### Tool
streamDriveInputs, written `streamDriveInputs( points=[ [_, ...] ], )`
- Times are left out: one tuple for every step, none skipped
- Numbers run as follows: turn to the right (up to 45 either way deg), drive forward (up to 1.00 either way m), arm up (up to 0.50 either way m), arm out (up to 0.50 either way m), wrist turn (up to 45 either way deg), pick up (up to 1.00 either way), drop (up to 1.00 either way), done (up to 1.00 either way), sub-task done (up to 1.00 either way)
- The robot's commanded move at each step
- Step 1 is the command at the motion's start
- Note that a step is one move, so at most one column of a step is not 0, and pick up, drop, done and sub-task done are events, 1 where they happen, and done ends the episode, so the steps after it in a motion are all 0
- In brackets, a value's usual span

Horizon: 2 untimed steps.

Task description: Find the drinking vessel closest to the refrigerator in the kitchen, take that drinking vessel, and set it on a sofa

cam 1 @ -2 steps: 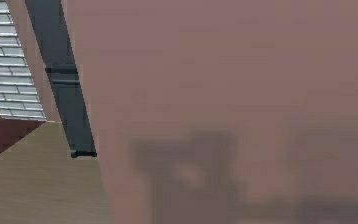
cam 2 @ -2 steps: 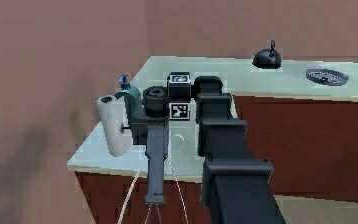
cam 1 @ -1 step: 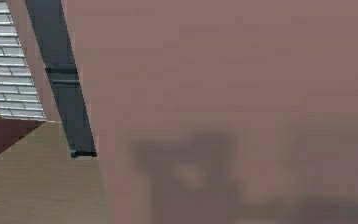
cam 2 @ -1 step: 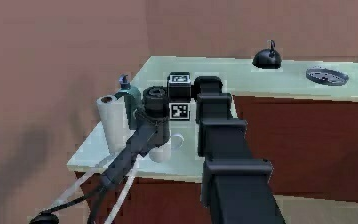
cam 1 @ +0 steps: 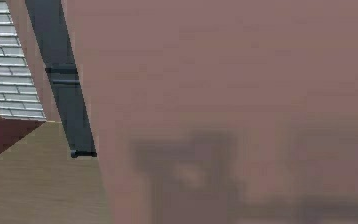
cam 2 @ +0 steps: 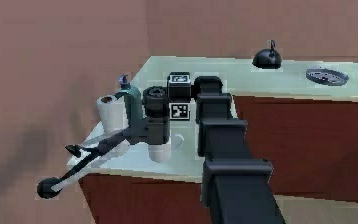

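A white cup-shaped vessel [cam 2: 164,150] stands on the pale countertop [cam 2: 287,88] close to its near edge. The dark arm [cam 2: 227,140] reaches out over this counter, right beside the vessel. My gripper [cam 2: 62,168] points down-left past the counter's corner. Its thin fingers [cam 2: 75,151] have only bare floor and wall behind them, so it holds nothing.
A white paper roll [cam 2: 112,112] and a teal bottle [cam 2: 133,96] stand at the counter's left end. A black kettle [cam 2: 268,57] and a round grey dish [cam 2: 325,74] sit farther back. Ahead is a pink wall [cam 1: 227,90], a dark upright frame [cam 1: 65,80] and white brick-patterned wall.
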Motion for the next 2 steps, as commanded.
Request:
streamDriveInputs(
  points=[
    [0.0,0.0,0.0,0.0,45.0,0.0,0.0,0.0,0.0],
    [0.0,0.0,0.0,0.0,33.0,0.0,0.0,0.0,0.0]
  ],
)
